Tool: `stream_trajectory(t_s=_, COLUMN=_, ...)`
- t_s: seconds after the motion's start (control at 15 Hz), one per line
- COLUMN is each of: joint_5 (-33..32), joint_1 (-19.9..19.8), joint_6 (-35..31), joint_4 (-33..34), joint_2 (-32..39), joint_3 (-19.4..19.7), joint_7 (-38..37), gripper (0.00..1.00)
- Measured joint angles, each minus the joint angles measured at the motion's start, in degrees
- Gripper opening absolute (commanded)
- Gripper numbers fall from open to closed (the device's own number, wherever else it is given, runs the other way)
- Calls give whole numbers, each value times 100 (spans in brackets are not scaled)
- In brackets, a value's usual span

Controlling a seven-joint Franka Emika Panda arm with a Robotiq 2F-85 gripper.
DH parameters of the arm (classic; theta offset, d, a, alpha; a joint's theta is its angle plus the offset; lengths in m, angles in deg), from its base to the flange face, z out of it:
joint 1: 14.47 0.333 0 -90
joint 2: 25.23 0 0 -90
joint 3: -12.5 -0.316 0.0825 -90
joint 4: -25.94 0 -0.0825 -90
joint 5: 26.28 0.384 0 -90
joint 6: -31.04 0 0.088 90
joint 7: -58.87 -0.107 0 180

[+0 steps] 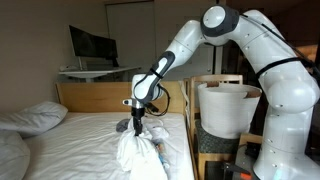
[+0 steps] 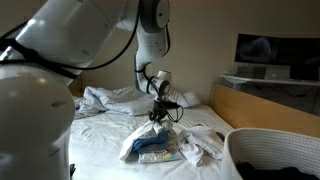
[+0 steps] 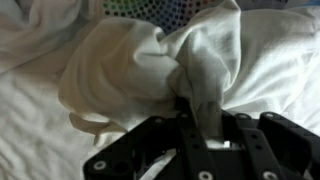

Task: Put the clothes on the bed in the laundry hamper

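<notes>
Bedroom walls, pale and plain, back a wide bed (image 1: pixel 90 135) with a rumpled white sheet and a light wood headboard (image 1: pixel 95 95). Behind it, a table (image 1: pixel 95 72) carries a dark monitor (image 1: pixel 92 45). Beside the bed stands the laundry hamper (image 1: pixel 228 105), a round white tub with a thick rim. Plump pillows (image 1: pixel 30 118) lie on the sheet, well apart from the clothes (image 1: pixel 135 150), a small white heap mid-mattress, drawn up into a peak. The end effector (image 1: pixel 136 121) is clamped on the twisted fabric at that peak.
</notes>
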Motion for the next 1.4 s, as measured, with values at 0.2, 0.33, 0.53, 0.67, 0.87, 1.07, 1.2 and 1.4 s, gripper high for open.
stream_trajectory(t_s=0.2, joint_5=210, joint_1=654, joint_6=198, joint_4=469, joint_2=-185, joint_3=-84, joint_7=-157, gripper=11)
stream_trajectory(t_s=0.33, joint_5=364, joint_1=930, joint_6=411, joint_4=842, joint_2=-263, joint_3=-86, joint_7=-196, gripper=11)
stream_trajectory(t_s=0.53, joint_5=497, joint_1=957, joint_6=532, joint_4=1251, joint_2=-458, joint_3=12, joint_7=-195, gripper=10)
stream_trajectory(t_s=0.67, joint_5=507, joint_1=955, joint_6=572, joint_4=1468, joint_2=-587, joint_3=171, joint_7=-195, gripper=10)
stream_trajectory(t_s=0.87, joint_5=503, joint_1=994, joint_6=624, joint_4=1704, joint_2=-765, joint_3=443, joint_7=-196, gripper=10)
stream_trajectory(t_s=1.07, joint_5=396, joint_1=1122, joint_6=632, joint_4=1774, joint_2=-1014, joint_3=734, joint_7=-342, gripper=10)
stream_trajectory(t_s=1.2, joint_5=184, joint_1=1255, joint_6=750, joint_4=1774, joint_2=-1206, joint_3=960, joint_7=-661, gripper=10)
stream_trajectory(t_s=1.4, joint_5=-257, joint_1=1444, joint_6=1283, joint_4=1721, joint_2=-1458, joint_3=1295, joint_7=-1495, gripper=10)
